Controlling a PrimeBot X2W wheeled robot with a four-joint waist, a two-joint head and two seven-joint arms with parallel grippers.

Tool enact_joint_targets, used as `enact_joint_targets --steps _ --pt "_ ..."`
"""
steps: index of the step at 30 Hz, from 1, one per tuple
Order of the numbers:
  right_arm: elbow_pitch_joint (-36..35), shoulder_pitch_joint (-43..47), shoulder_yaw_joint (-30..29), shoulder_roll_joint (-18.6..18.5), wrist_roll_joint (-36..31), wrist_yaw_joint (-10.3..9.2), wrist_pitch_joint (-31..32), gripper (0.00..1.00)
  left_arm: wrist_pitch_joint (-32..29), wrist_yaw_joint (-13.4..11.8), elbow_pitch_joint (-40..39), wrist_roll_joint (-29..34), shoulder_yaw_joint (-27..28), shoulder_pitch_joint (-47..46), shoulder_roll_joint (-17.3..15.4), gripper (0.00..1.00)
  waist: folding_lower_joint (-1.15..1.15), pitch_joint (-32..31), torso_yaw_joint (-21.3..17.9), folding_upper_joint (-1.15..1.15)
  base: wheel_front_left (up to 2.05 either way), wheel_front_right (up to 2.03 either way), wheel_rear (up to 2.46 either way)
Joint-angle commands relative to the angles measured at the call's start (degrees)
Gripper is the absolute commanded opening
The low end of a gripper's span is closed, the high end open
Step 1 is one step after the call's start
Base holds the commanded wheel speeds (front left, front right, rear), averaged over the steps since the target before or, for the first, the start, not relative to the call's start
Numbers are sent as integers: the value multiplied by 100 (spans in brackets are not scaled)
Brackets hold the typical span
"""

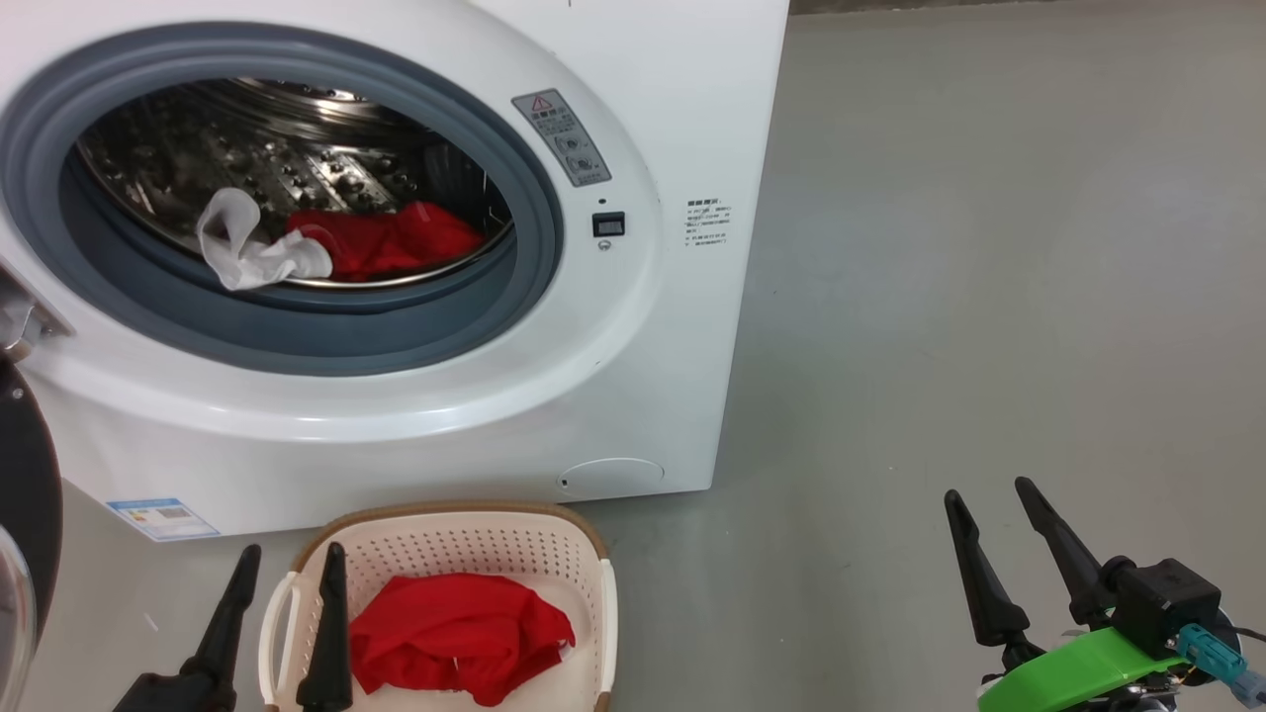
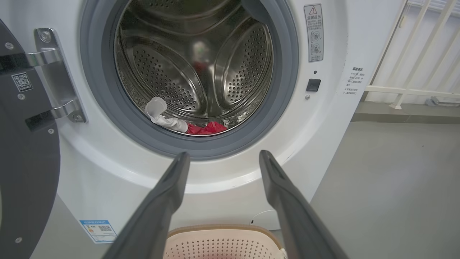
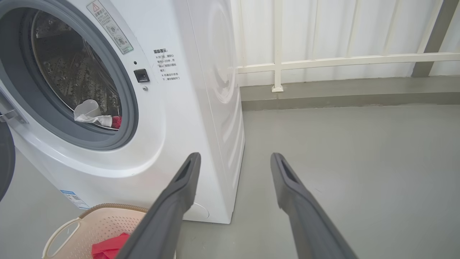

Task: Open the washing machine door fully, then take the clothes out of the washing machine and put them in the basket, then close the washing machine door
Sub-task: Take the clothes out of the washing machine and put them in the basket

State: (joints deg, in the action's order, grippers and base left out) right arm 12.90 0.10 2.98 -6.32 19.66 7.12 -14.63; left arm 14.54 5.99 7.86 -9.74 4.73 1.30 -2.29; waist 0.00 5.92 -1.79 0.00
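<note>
1. The washing machine door (image 1: pixel 22 465) stands swung open at the left edge of the washing machine (image 1: pixel 415 415).
2. Inside the steel drum (image 1: pixel 297 129), a white cloth (image 1: pixel 252 252) lies on the front lip, touching a red garment (image 1: pixel 396 242) to its right.
3. The basket (image 1: pixel 450 514) sits near, just in front of the machine, holding a second red garment (image 1: pixel 455 633).
4. The left gripper (image 1: pixel 294 549) hovers at the basket's left rim, fingers spread, empty.
5. The right gripper (image 1: pixel 987 489) hangs well right over the grey floor (image 1: pixel 989 247), released, holding nothing.
</note>
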Motion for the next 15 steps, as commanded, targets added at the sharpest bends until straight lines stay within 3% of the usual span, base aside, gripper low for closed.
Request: enact_joint_targets --steps 1,15 --pt "-152 -59 116 -52 37 36 -37 100 46 -42 -157 -43 160 -106 -59 100 0 8 1 0 0 0 0" --pt "-185 -193 123 -8 25 36 -37 100 46 -33 -40 -22 174 -314 -59 100 0 272 -1 0 0 0 0"
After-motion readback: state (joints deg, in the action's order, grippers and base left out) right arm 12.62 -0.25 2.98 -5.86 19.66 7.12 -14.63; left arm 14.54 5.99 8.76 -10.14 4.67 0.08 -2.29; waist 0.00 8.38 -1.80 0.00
